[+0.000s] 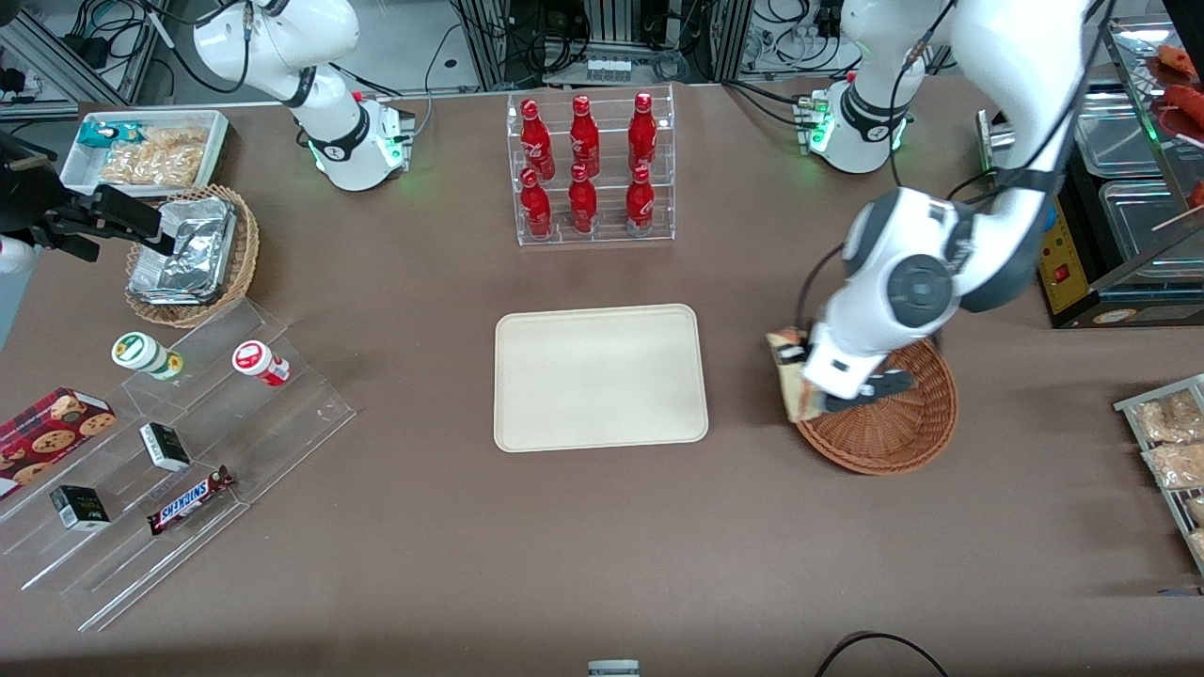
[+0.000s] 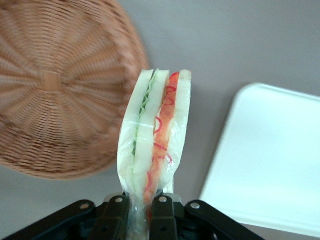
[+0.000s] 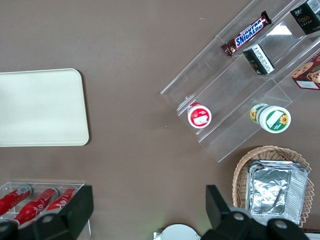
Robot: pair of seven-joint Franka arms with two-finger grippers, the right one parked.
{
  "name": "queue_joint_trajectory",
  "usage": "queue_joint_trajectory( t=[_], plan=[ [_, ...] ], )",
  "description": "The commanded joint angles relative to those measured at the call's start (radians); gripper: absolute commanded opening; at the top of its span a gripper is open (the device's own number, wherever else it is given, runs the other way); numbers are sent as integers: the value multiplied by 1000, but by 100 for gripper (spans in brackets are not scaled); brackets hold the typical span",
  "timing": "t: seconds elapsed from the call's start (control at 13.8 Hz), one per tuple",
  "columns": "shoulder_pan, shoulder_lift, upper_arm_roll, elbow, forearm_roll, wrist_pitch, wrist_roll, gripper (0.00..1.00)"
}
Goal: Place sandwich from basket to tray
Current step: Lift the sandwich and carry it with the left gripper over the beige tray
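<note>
The sandwich [image 2: 156, 135], a plastic-wrapped wedge of pale bread with green and red filling layers, hangs in the air with my left gripper [image 2: 139, 212] shut on its wrapper end. In the front view the sandwich [image 1: 791, 374] and gripper [image 1: 816, 393] are above the rim of the reddish-brown wicker basket [image 1: 894, 428], on the side toward the tray. The basket [image 2: 55, 85] looks empty inside. The cream rectangular tray [image 1: 600, 376] lies bare at the table's middle; the tray [image 2: 270, 155] is a short gap from the sandwich.
A clear rack of red bottles [image 1: 588, 169] stands farther from the front camera than the tray. A tan wicker basket with foil packets [image 1: 193, 254], a white snack bin [image 1: 146, 150] and an acrylic stepped stand [image 1: 169, 451] lie toward the parked arm's end. A snack rack [image 1: 1171, 451] sits at the working arm's end.
</note>
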Motion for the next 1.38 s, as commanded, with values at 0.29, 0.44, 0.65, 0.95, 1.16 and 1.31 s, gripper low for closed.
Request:
queue_joint_trajectory(
  t=[0.29, 0.44, 0.65, 0.95, 1.16, 1.31],
  plan=[
    [-232, 282, -14, 331, 141, -18, -280, 9],
    [-283, 332, -14, 390, 181, -15, -348, 9],
    [-370, 394, -5, 462, 204, 2, -409, 8],
    [-445, 484, -5, 542, 298, 11, -505, 8],
    [-478, 515, -6, 550, 298, 26, -503, 8],
    [-491, 527, -6, 548, 298, 52, -499, 8]
  ],
)
